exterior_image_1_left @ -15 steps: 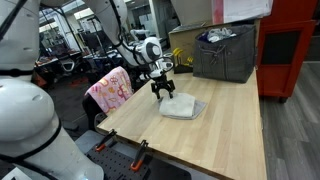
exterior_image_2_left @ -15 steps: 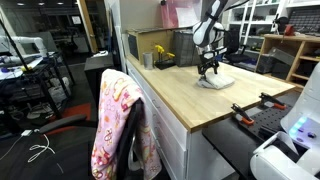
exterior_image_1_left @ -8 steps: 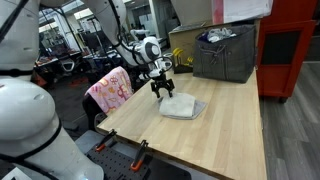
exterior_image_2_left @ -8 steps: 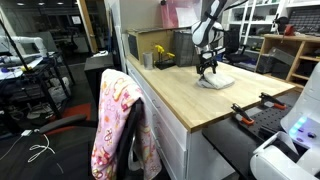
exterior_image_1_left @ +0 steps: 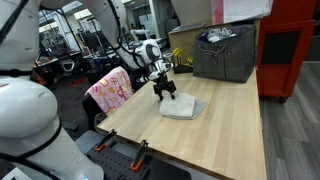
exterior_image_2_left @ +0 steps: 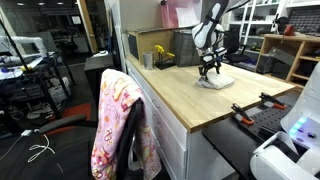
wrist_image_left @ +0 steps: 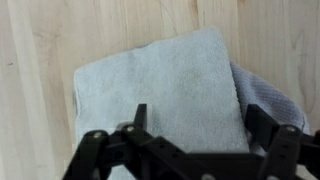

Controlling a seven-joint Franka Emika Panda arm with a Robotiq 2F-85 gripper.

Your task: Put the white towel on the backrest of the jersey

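Note:
The white towel point(exterior_image_1_left: 184, 108) lies folded flat on the wooden table point(exterior_image_1_left: 215, 130); it also shows in the other exterior view point(exterior_image_2_left: 214, 81) and fills the wrist view point(wrist_image_left: 165, 95). My gripper point(exterior_image_1_left: 166, 94) hangs just above the towel's far left edge, jaws open and spread over the cloth, empty; it shows in the other exterior view point(exterior_image_2_left: 209, 71) and the wrist view point(wrist_image_left: 200, 118). A chair draped with a pink patterned garment point(exterior_image_2_left: 120, 125) stands beside the table, also seen in an exterior view point(exterior_image_1_left: 110, 90).
A dark grey bin point(exterior_image_1_left: 224, 52) with clutter stands at the table's far end, next to a red cabinet point(exterior_image_1_left: 290, 50). Clamps point(exterior_image_1_left: 137, 152) sit on the table's near edge. A box with a yellow object point(exterior_image_2_left: 158, 55) is at the far end.
My gripper has shifted slightly over the towel; the towel has not moved.

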